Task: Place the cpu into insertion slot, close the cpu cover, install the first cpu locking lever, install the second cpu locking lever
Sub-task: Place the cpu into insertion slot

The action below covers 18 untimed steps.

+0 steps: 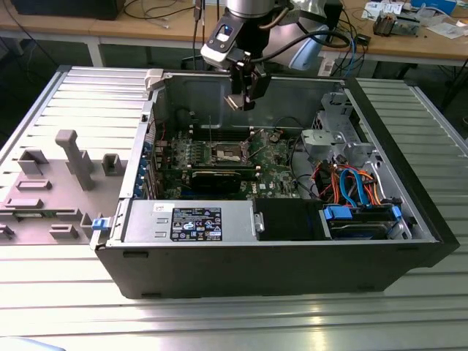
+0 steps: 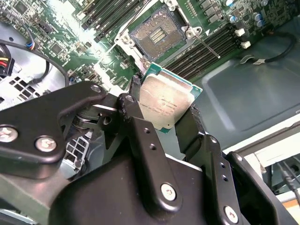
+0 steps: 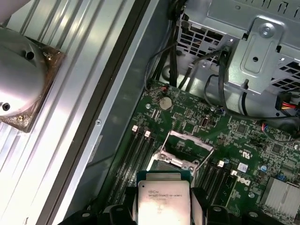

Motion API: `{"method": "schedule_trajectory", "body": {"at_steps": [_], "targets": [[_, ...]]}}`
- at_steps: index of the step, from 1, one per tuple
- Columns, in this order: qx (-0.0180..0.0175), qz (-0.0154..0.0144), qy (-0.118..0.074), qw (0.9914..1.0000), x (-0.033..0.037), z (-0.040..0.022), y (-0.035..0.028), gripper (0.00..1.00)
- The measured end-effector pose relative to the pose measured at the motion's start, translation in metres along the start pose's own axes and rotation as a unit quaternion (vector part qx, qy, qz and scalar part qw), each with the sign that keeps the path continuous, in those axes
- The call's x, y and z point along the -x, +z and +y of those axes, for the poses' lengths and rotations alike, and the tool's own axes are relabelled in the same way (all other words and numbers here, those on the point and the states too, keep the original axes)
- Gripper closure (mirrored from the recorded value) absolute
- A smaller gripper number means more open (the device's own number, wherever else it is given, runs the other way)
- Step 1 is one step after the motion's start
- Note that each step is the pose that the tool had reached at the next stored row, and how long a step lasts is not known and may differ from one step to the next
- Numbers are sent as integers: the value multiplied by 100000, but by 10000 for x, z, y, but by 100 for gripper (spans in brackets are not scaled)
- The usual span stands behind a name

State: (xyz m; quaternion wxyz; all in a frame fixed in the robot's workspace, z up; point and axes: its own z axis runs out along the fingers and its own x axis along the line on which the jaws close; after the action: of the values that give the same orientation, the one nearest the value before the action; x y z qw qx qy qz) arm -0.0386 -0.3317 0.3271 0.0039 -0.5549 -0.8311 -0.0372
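Chip sits clamped by two opposite edges between my jaws, its metal top facing both wrist views. In the exterior view I see it held in the air inside the open computer case, above the green board and apart from the socket, whose contacts lie uncovered. The case rests on the ribbed metal desk.

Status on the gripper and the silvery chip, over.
Black gripper shut on silvery-grey square cpu, above green board. Dark square insertion slot bare, silvery cpu cover open. Nothing between.
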Motion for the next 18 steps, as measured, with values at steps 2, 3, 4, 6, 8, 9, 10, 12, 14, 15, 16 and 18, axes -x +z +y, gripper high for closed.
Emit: {"method": "schedule_trajectory", "body": {"at_steps": [2, 3, 4, 6, 8, 9, 10, 12, 14, 15, 16, 18], "targets": [[45, -64, 1274, 99992, 1, -1, 17, 46], [58, -82, 1667, 99986, 1, -1, 23, 46], [68, -126, 2501, 99969, 2, -2, 34, 46], [78, -161, 3381, 99943, 2, -3, 45, 46], [-308, -52, 4159, 99913, 2, -3, 52, 46], [-439, -8, 4171, 99912, 2, -2, 52, 46], [-447, -13, 4168, 99912, 2, -2, 52, 46], [-437, -20, 4361, 99904, 3, -2, 54, 46], [-389, -63, 5220, 99863, 3, -1, 60, 46], [-375, -111, 5885, 99826, 3, -2, 62, 46], [-374, -144, 6377, 99796, 3, -2, 65, 46], [-357, -223, 7540, 99714, 4, -3, 72, 46]]}}
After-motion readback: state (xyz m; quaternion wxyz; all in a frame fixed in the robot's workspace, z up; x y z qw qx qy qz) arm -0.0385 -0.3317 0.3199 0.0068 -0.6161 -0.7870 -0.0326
